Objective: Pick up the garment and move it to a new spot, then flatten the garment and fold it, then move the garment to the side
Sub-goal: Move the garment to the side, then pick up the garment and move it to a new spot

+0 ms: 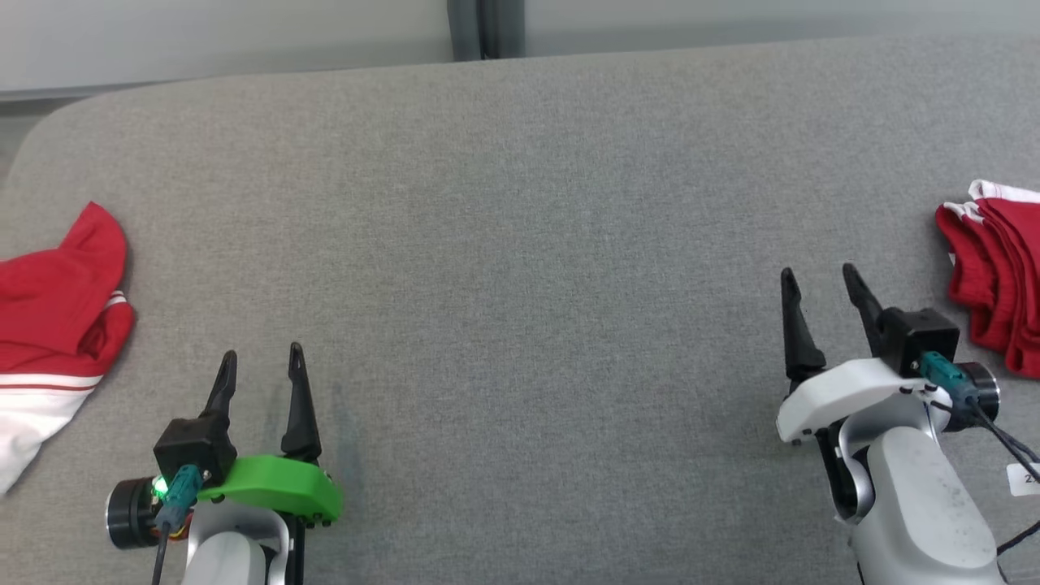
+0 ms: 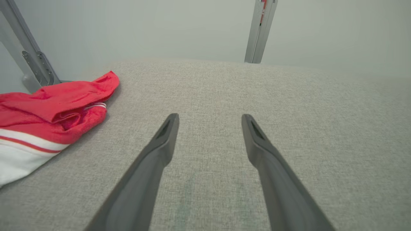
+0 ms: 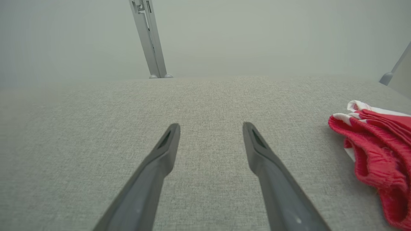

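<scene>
**Both grippers empty, garments at the edges**

The jaws of the left gripper (image 1: 262, 351) and right gripper (image 1: 817, 270) stand wide apart, holding nothing, poised over the bare middle of the grey bench (image 1: 520, 244). A crumpled red-and-white garment (image 1: 57, 301) lies near the left gripper and is likely the next pick. A neater red pile (image 1: 995, 284) sits beside the right gripper, seemingly already set aside.

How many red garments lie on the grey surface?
2. The left garment lies crumpled near the left hand; the right garment lies near the right hand. Both run past the picture's edge.
</scene>
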